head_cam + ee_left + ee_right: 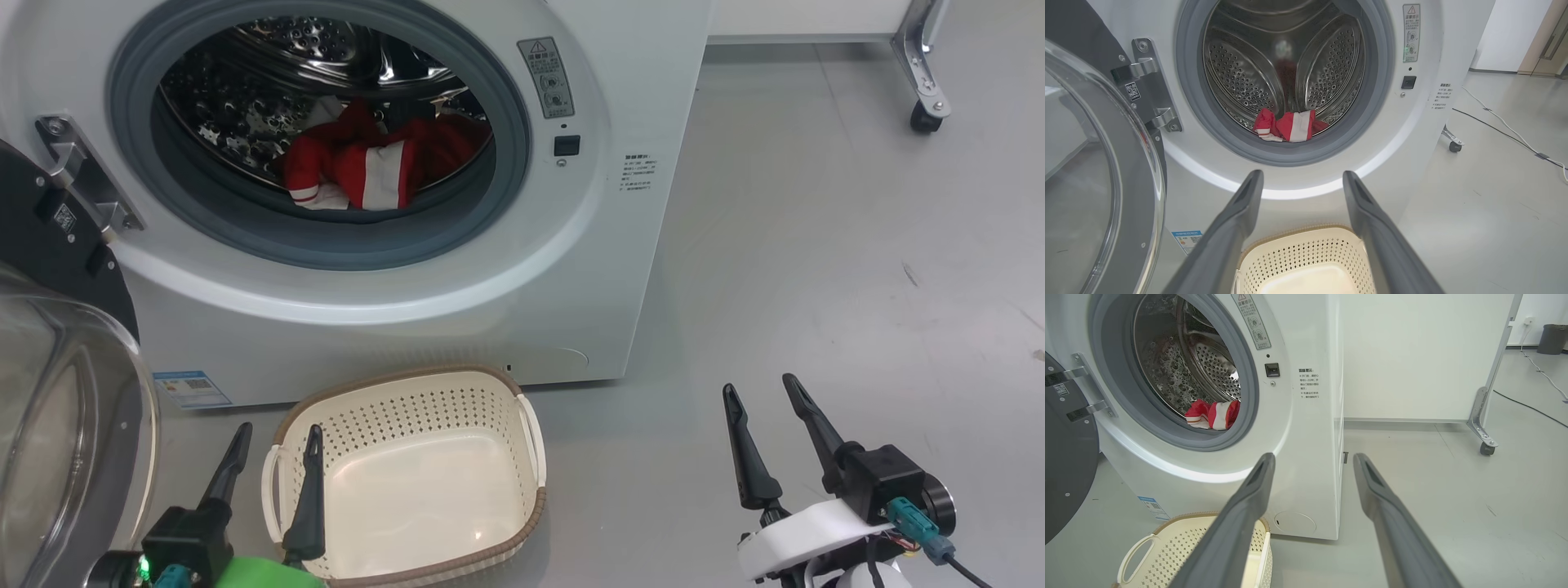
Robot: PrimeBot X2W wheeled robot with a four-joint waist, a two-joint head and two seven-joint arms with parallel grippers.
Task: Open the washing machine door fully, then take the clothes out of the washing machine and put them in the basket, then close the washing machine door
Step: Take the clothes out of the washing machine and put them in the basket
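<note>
The washing machine (457, 269) stands with its door (57, 392) swung wide open to the left; the door (1094, 183) shows its clear glass bowl. The red-and-white clothes (367, 163) lie at the drum's front lip, as also the clothes (1288, 126) and clothes (1212, 414) show. The cream basket (535, 498) sits empty on the floor before the machine, also basket (1306, 249) and basket (1163, 543). My left gripper (277, 437) is open over the basket's left rim, left gripper (1300, 179). My right gripper (759, 388) is open over bare floor, right gripper (1312, 459).
A white panel on a wheeled metal frame (922, 73) stands at the back right, its caster (1485, 448) on the grey floor. Cables (1506, 130) run across the floor to the right. Grey floor (816, 286) lies right of the machine.
</note>
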